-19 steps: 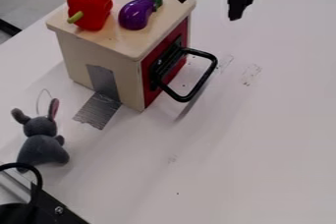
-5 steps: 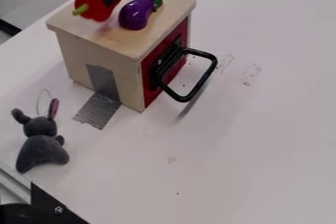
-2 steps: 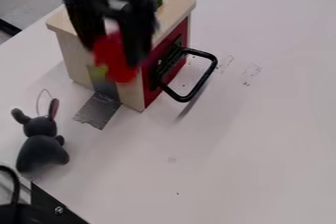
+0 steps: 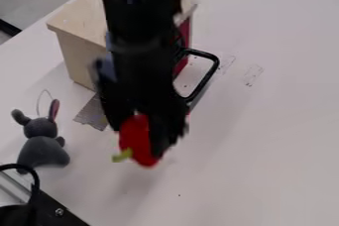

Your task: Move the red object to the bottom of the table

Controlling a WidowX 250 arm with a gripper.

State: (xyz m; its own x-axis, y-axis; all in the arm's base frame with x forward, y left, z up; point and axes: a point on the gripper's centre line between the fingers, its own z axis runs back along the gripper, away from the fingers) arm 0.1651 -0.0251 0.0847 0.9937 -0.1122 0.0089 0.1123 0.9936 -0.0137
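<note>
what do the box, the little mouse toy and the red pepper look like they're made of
Box: probably wood, smooth and pale, with plain flat panels.
Mouse toy: likely plush fabric, soft matte grey.
Red pepper: perhaps plastic, from its bright even red, though blur leaves that open.

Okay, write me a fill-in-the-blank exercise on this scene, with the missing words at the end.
The toy bell pepper held by the gripper is coloured ____. Its stem is coloured ____. In this view, the plush rabbit is to the ____ of the pepper. The box with the black handle is made of ____.

Missing words: red; green; left; wood.
</note>
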